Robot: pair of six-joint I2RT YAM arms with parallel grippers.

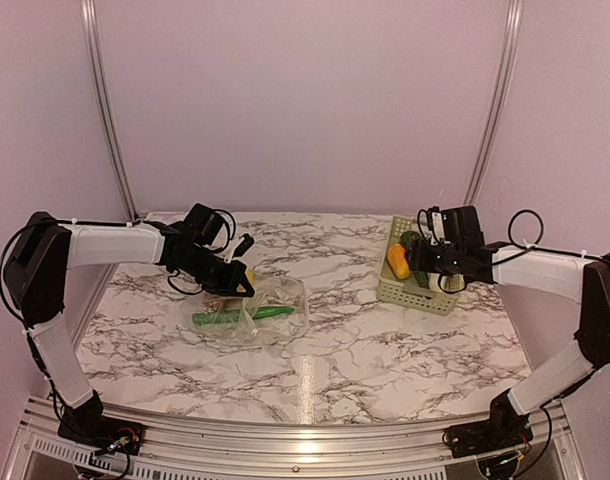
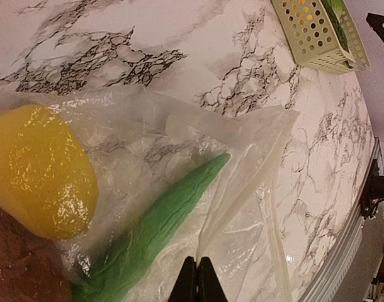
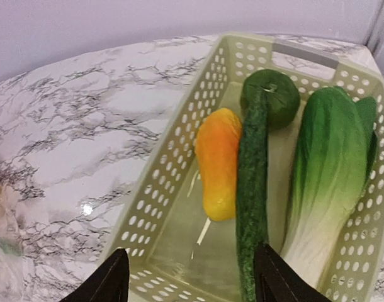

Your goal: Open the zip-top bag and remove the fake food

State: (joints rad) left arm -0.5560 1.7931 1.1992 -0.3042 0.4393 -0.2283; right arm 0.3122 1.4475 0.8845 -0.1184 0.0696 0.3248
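Unloading is midway, we judge: our left gripper [image 2: 197,283] sits pinched shut, seemingly on the zip-top bag [image 1: 285,300] lying mid-table with fake food [image 2: 41,173] (yellow, green, brown) inside; our right gripper [image 3: 189,286] hangs wide, empty, over the basket [image 3: 160,207]; next it must reach in.

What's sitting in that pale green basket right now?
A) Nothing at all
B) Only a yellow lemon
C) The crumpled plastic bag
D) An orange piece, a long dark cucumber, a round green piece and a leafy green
D: the right wrist view looks into the basket and shows the orange piece, the cucumber, the round green piece and the leafy green inside.
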